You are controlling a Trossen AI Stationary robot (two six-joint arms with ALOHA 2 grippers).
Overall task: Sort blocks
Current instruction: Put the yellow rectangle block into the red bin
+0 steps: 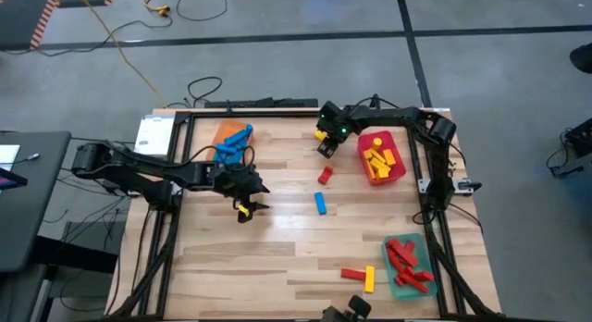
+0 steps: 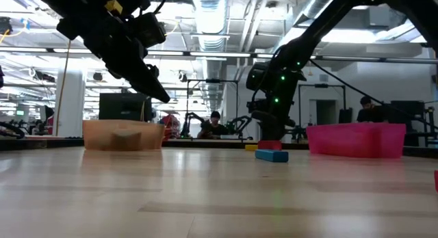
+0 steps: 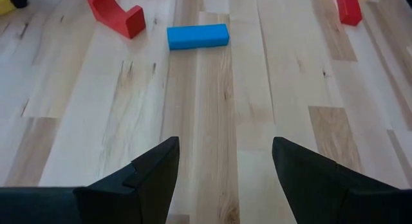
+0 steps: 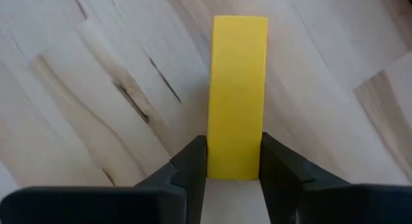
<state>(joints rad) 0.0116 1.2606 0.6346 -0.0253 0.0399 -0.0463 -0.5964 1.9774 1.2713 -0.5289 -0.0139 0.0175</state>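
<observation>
The right wrist view shows what the overhead picture only hints at: the right hand (image 4: 233, 161) has its two dark fingers (image 4: 190, 165) pressed against the sides of a yellow block (image 4: 239, 95), which lies flat on the pale wooden surface (image 4: 96, 89). From above, that hand (image 1: 326, 142) sits near the far edge of the surface, just beside the red tray (image 1: 401, 165), and the yellow block is mostly hidden under it.

The left wrist view shows the left hand (image 3: 225, 166) held wide with nothing between its fingers, looking down at bare wood, with a blue block (image 3: 197, 36) and a curved red block (image 3: 116, 14) lying farther off. From above, the left hand (image 1: 248, 194) hovers left of centre.

The low view shows the left hand (image 2: 147, 77) raised clear of the surface, and the blue block (image 2: 272, 155) lying flat near the middle.

The red tray holds several yellow blocks (image 1: 379, 159). The orange tray (image 1: 222, 133) at the far left holds blue blocks (image 1: 232, 144). The green tray (image 1: 403, 287) at the near right holds red blocks (image 1: 403, 257). Just beside it, a red block (image 1: 352, 274) and a yellow block (image 1: 370, 279) lie loose on the wood.
</observation>
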